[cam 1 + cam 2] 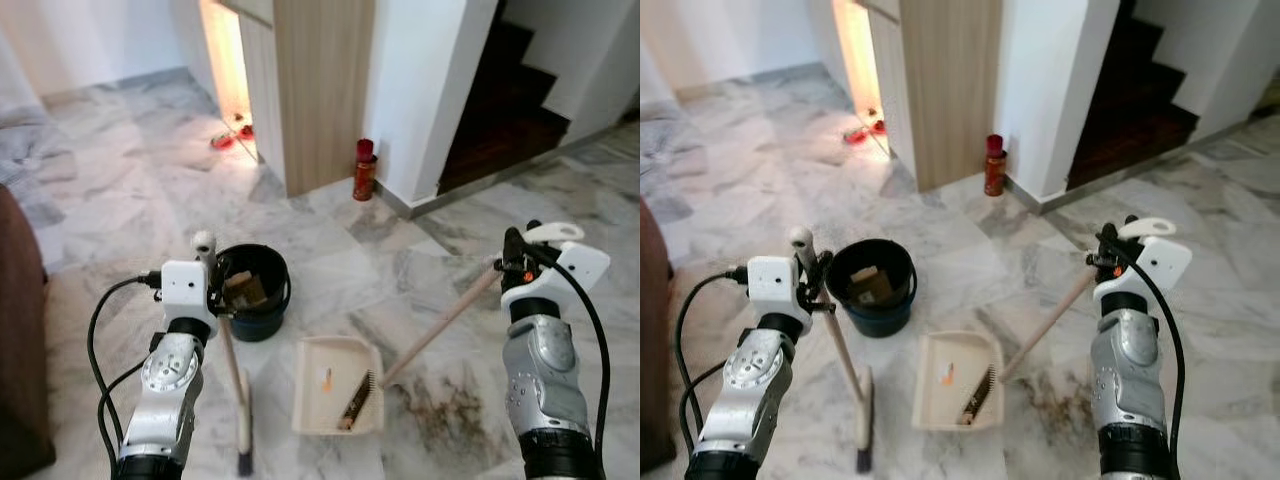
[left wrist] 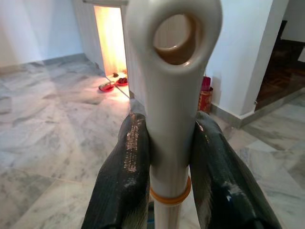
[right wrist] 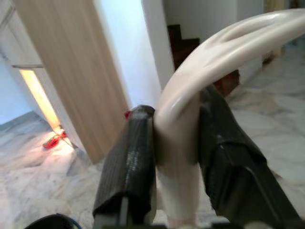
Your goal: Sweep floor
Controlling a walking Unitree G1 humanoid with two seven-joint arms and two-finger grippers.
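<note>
Sweeping step: I judge the dirt is being gathered into the dustpan; a brown smear of dust remains on the floor just beside the pan on my right.
Floor: grey-veined marble tiles, glossy, with a lit doorway gap at the far side.
Bucket: dark, round, standing just beyond the dustpan with scraps inside.
Broom: pale handle, near upright, with its dark head on the floor to the left of the pan; the handle top ends in a hanging loop.
Dustpan: cream, open tray lying flat on the floor between the arms, holding a dark streak of debris and a small orange scrap; its long handle slants up to my right.
Left gripper: fingers closed tightly on the broom handle just below the loop.
Right gripper: fingers clamped on the curved cream grip at the top of the dustpan handle.
Next move: I expect to draw the broom head across toward the smear while holding the pan steady, edge pressed to the tile.
</note>
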